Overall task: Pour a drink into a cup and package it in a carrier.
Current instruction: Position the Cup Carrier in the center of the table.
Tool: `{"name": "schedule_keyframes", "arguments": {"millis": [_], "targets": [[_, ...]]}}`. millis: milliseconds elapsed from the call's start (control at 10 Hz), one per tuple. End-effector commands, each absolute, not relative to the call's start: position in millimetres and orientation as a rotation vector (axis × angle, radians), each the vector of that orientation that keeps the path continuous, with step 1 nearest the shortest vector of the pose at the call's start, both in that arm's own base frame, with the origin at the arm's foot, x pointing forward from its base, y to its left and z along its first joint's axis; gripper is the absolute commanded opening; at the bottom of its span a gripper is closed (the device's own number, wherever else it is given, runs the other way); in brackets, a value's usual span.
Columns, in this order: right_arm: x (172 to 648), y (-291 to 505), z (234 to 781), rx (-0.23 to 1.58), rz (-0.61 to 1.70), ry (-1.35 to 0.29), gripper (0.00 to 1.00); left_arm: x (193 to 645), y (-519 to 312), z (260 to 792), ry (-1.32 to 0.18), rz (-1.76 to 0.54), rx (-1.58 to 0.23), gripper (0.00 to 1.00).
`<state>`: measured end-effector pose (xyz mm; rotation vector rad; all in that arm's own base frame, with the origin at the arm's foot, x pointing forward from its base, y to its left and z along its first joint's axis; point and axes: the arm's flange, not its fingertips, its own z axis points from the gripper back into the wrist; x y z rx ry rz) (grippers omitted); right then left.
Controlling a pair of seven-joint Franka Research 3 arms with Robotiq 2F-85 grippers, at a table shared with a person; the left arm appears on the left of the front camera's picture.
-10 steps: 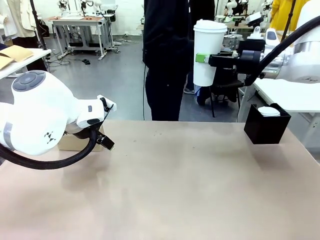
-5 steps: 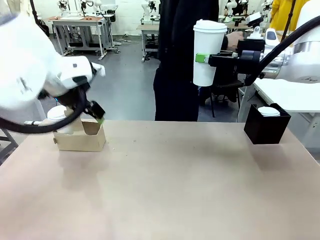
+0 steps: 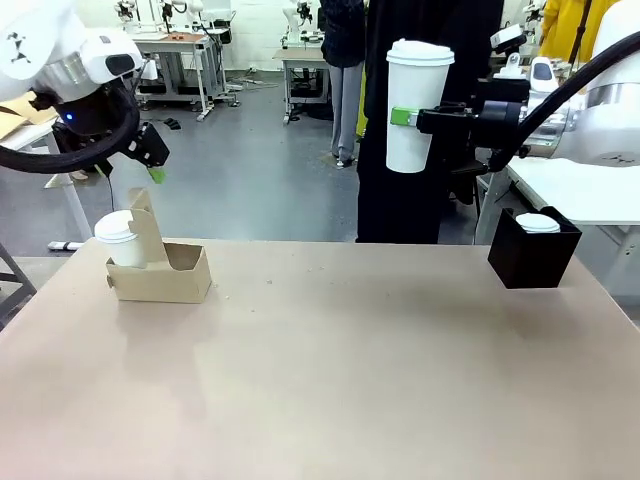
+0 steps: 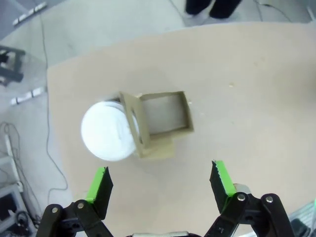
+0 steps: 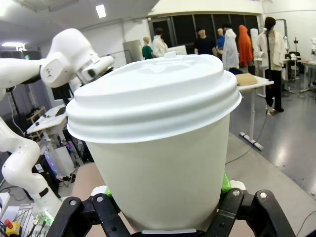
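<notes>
The right gripper [image 3: 405, 117] is held high over the far right part of the table [image 3: 350, 380], its fingers reaching sideways toward picture left and clamped on a tall white paper cup [image 3: 418, 105] with a white dome lid; the cup is upright, in the air, well clear of the tabletop, and a green pad presses its side about halfway up. From the right wrist the same tall white paper cup [image 5: 158, 153] stands between the two black fingers of the right gripper [image 5: 165, 210], green showing at either flank of its wall. Behind it in the front view a person [image 3: 400, 200] in dark clothes stands at the far edge. The cardboard carrier [image 3: 165, 278] sits on the table at the far left, its handle tab upright in the middle; a small white lidded cup [image 3: 120, 238] fills the slot on picture left, and the slot on picture right stands open. The left gripper [image 3: 152, 165] hangs in the air above the carrier, apart from it and holding nothing. From the left wrist, looking straight down, the left gripper [image 4: 160, 175] has its green-tipped fingers spread wide, with the carrier [image 4: 165, 123] and the small white lidded cup [image 4: 107, 131] on the table below them. On the right side of the table rests a black box [image 3: 532, 258] with a round white lid [image 3: 538, 222] showing at its top
</notes>
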<state>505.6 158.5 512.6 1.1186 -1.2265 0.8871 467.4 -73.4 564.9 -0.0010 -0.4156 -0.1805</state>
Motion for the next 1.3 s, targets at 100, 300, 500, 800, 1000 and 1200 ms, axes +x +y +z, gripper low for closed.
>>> {"name": "schedule_keyframes", "arguments": {"millis": [100,300,500,800,1000,1200], "targets": [[507.5,161.1,517.6,1.104,0.888,-1.234,0.81,504.6,-67.3,548.1,-0.348,-0.074,0.016,1.00],[507.5,161.1,517.6,1.104,0.888,-1.234,0.81,519.0,-62.8,525.3,-0.310,-0.058,0.011,1.00],[507.5,161.1,517.6,1.104,0.888,-1.234,0.81,525.4,-59.6,510.3,-0.283,-0.056,0.023,1.00],[507.5,161.1,517.6,1.104,0.888,-1.234,0.81,526.8,-58.7,506.6,-0.292,-0.044,0.034,0.00],[507.5,161.1,517.6,1.104,0.888,-1.234,0.81,525.1,-62.9,505.6,-0.293,-0.046,0.040,0.00],[507.5,161.1,517.6,1.104,0.888,-1.234,0.81,524.4,-63.9,506.5,-0.293,-0.049,0.039,0.05]]}}
